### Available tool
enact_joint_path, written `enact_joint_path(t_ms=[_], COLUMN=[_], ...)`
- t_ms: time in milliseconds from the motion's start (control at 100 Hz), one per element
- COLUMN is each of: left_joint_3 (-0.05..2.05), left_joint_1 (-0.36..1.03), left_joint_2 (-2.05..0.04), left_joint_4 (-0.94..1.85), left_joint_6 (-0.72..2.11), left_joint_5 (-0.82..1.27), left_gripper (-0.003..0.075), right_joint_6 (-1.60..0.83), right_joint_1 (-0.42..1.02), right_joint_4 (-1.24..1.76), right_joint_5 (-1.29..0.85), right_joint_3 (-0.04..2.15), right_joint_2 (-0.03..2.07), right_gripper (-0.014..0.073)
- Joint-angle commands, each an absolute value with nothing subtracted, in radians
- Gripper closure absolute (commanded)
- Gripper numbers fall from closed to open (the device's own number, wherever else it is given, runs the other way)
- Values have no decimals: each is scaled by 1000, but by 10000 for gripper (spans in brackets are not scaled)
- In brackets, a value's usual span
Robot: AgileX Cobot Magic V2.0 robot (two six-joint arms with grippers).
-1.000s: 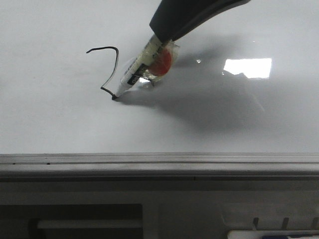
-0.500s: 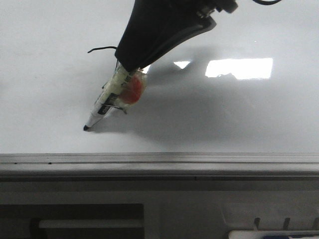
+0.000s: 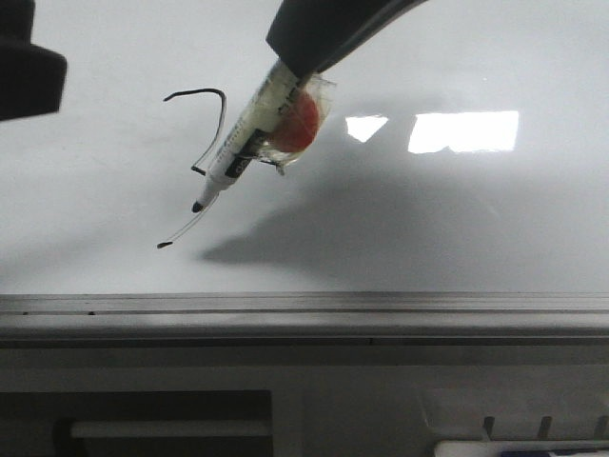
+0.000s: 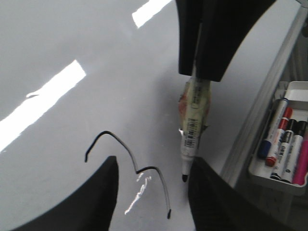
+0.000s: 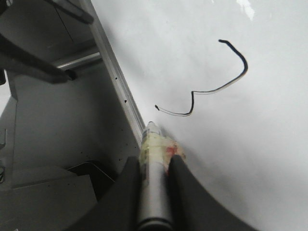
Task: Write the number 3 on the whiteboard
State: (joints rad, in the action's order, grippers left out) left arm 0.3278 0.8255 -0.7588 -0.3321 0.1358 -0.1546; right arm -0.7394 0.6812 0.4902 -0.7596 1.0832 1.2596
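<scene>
The number 3 [image 3: 222,119] is a thin black angular stroke on the whiteboard [image 3: 457,219], ending low at the left. My right gripper [image 3: 297,65] is shut on a white marker pen [image 3: 245,138] wrapped in tape with a red patch. The pen's black tip hangs a little above the board, beside the stroke's lower part. In the right wrist view my right gripper [image 5: 154,161] clamps the pen [image 5: 155,144] and the number 3 [image 5: 192,103] lies beyond it. My left gripper [image 4: 154,163] is open and empty over the number 3 [image 4: 103,132], with the pen [image 4: 192,130] near one finger.
The board's grey metal edge rail [image 3: 304,309] runs along the near side. A white tray [image 4: 269,178] with several coloured markers sits past the rail. The left arm's dark body [image 3: 24,57] shows at the far left of the front view.
The pen tip drew from the middle kink down-left to the stroke's lower end, then lifted up and back. The left arm has come into the front view.
</scene>
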Motion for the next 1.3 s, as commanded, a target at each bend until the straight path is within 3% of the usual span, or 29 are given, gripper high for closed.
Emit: enact_joint_path(t_ms=[0,340,1130,1290], left_joint_3=[365,437,437,437], left_joint_1=[843,843,906,906], left_joint_2=[-806,-957,-989,-1026], left_joint_4=[-304,-298,-322,-322], left_joint_6=[129,116,21,21], left_joint_5=[-234,-310,-211,-210], left_gripper=[365,365,365,412], right_joint_6=[-756,-756,-756,-756], right_joint_1=[678,787,818,818], right_joint_4=[508,450,439,465], right_joint_5=[-733,-647,-681,-697], right_joint_3=[1118,1122,1126,1126], right_joint_2=[1231,1231,1231,1231], right_gripper=[653,653,653,653])
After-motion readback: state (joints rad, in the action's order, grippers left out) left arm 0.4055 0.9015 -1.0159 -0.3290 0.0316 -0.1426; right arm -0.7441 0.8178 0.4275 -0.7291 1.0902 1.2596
